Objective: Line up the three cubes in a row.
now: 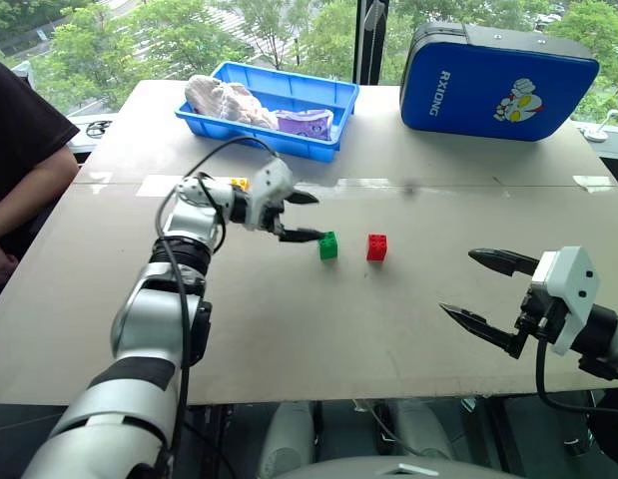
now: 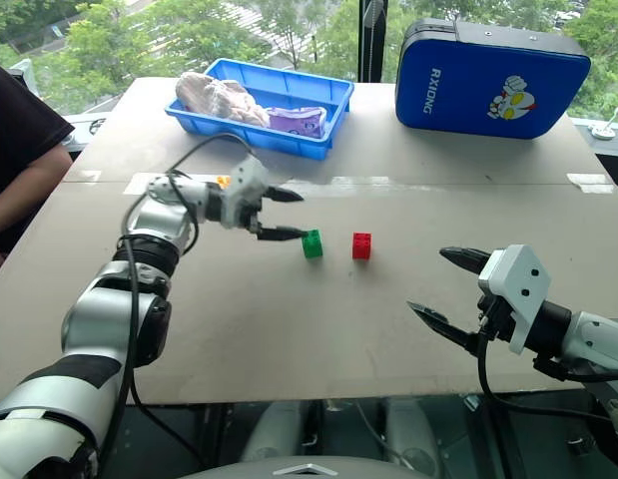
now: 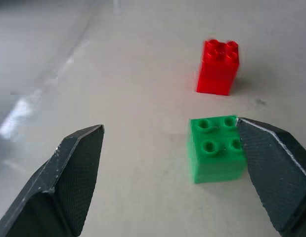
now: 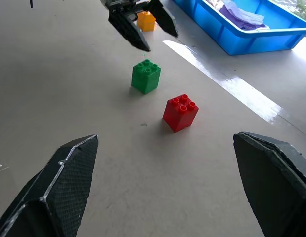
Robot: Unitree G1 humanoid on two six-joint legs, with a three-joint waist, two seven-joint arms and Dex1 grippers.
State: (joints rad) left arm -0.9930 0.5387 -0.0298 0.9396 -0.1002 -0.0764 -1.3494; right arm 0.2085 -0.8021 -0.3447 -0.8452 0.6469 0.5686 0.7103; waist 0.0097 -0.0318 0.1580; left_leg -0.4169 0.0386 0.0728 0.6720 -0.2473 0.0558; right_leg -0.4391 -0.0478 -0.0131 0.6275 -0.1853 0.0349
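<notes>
The green cube (image 1: 328, 245) stands on the surface (image 1: 289, 329) near the frame's centre, the red cube (image 1: 376, 247) just right of it, apart. The yellow cube (image 4: 146, 21) sits behind the left tool (image 1: 302, 217), whose fingers are spread wide, holding nothing, one tip beside the green cube. At lower right, the right tool (image 1: 483, 289) gapes wide, empty.

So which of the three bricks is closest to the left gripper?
The green brick, right by the open left gripper. The red brick stands beyond it; the yellow brick sits behind the gripper.
</notes>
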